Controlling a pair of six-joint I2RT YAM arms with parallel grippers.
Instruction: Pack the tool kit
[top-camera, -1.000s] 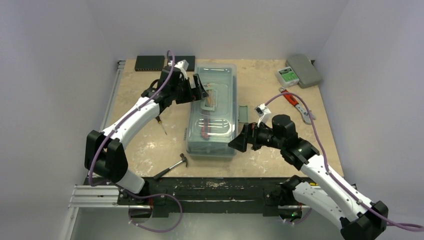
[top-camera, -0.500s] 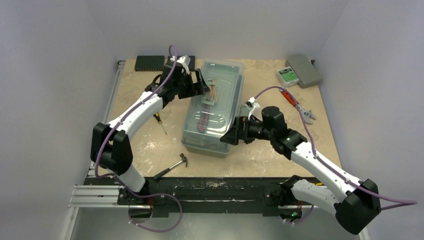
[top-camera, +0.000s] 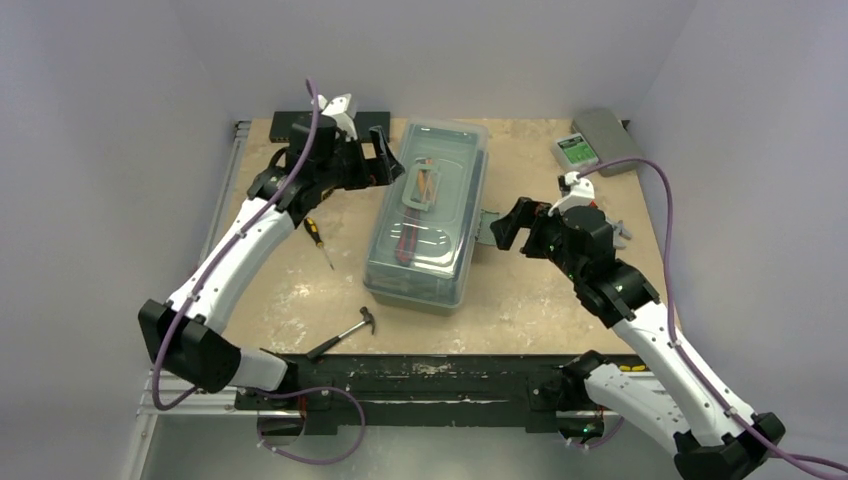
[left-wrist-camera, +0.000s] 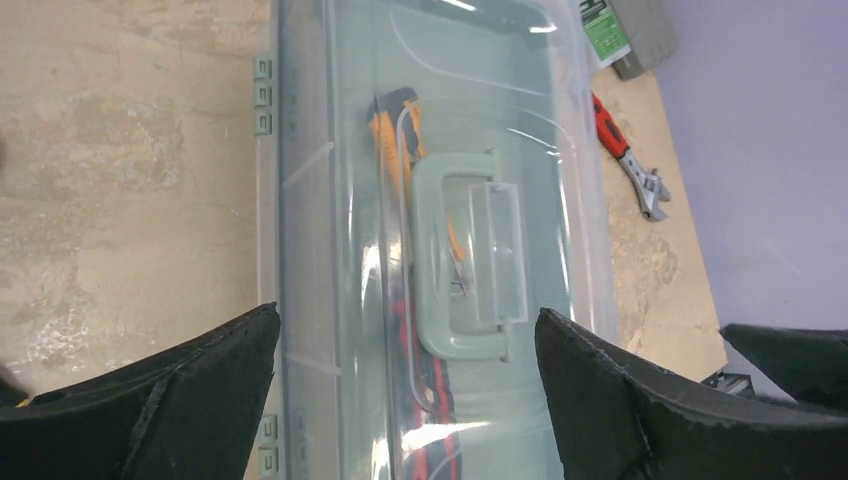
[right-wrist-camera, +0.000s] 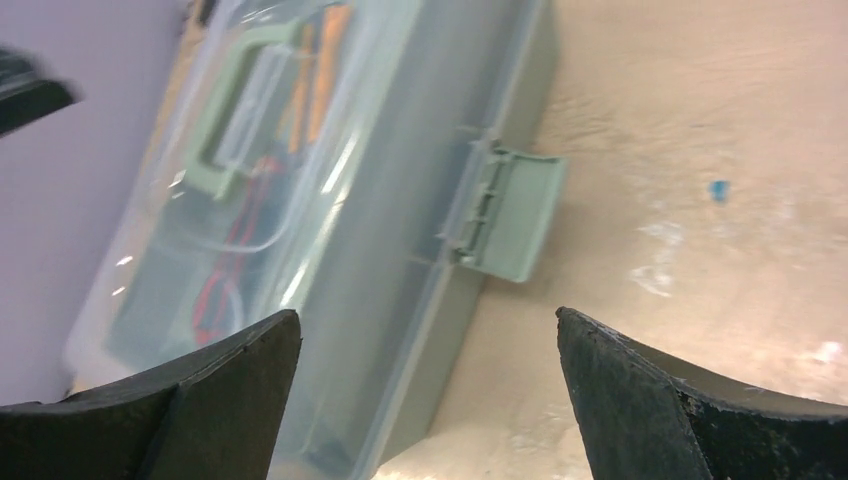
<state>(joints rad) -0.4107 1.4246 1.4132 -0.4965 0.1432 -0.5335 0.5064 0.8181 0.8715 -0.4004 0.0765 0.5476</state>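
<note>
My left gripper hangs over the far left side of the toolbox, fingers spread wide, pinching nothing. My right gripper is spread wide too, empty, near the green latch sticking out from the box's right side. The toolbox sits mid-table, lid on, with orange and red tools showing through under the handle. A screwdriver lies toward the left edge, a hammer by the near edge, and a red-handled wrench toward the right edge.
</note>
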